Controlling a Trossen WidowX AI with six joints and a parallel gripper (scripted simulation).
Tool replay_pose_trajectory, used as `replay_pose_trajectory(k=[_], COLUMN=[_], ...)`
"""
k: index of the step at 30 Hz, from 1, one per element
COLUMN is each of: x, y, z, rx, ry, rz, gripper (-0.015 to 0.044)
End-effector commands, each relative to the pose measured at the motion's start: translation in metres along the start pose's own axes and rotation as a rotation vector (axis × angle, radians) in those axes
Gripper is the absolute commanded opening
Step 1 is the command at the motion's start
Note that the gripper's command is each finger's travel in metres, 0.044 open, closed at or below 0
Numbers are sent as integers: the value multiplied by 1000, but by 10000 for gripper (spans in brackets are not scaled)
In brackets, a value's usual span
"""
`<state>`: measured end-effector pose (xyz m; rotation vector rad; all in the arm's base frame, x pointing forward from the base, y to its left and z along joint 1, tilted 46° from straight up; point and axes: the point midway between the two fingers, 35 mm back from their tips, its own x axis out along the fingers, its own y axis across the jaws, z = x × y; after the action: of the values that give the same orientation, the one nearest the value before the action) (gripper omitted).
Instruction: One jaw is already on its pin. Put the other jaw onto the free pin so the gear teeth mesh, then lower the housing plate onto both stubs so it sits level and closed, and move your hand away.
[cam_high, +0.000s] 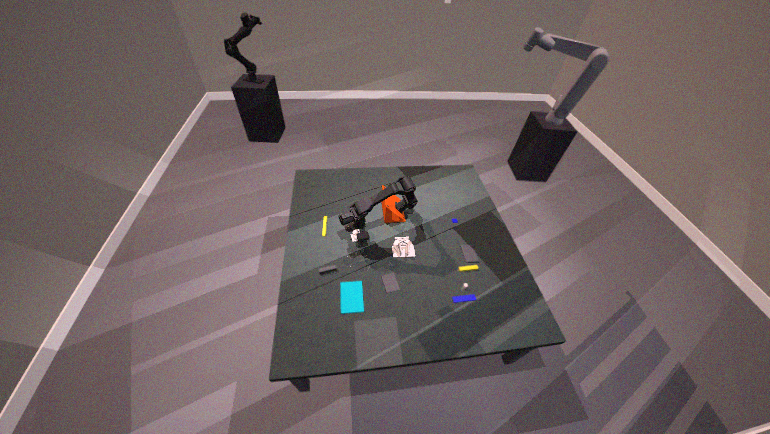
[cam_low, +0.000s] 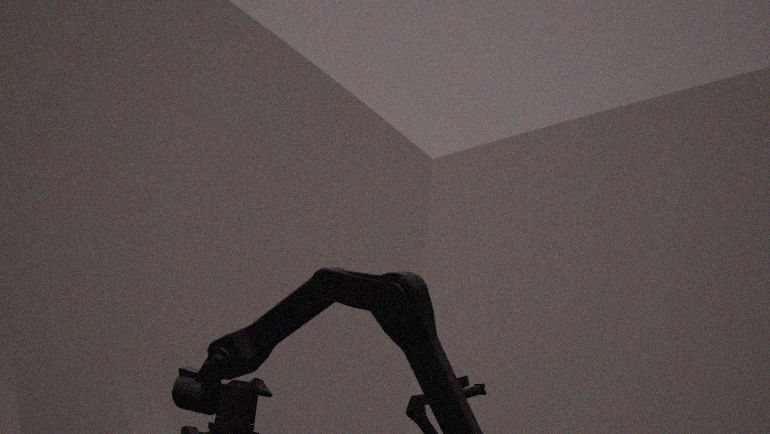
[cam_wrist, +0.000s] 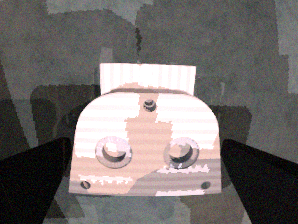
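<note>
My gripper (cam_high: 358, 237) (cam_wrist: 147, 147) is open and empty, low over the housing plate (cam_high: 354, 235) (cam_wrist: 148, 120), with one dark finger at each side of it in the wrist view. The plate is pale, with a rounded top edge, two round collared holes and small screw holes. It lies on the table, with a pale block-like part showing beyond its rounded edge. The white gear base (cam_high: 403, 248) stands to the right of my gripper in the top view. Its jaws, pins and meshing are too small to tell there. The exterior view shows only the arm, its fingertips out of frame.
An orange block (cam_high: 393, 212) stands by the arm's base. On the dark table (cam_high: 323, 345) lie a cyan slab (cam_high: 352, 297), a yellow bar (cam_high: 324, 225), another yellow bar (cam_high: 468, 267), a blue bar (cam_high: 464, 298), a small white ball (cam_high: 465, 285) and a dark bar (cam_high: 327, 270).
</note>
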<state>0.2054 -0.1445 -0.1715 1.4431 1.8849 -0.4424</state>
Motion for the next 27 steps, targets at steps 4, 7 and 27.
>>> replay_pose_trajectory(k=[4,7,27], x=[1,0,0], y=[1,0,0], z=[0,0,0], rx=[5,0,0], ry=[2,0,0], rz=[6,0,0], gripper=[440,433,351])
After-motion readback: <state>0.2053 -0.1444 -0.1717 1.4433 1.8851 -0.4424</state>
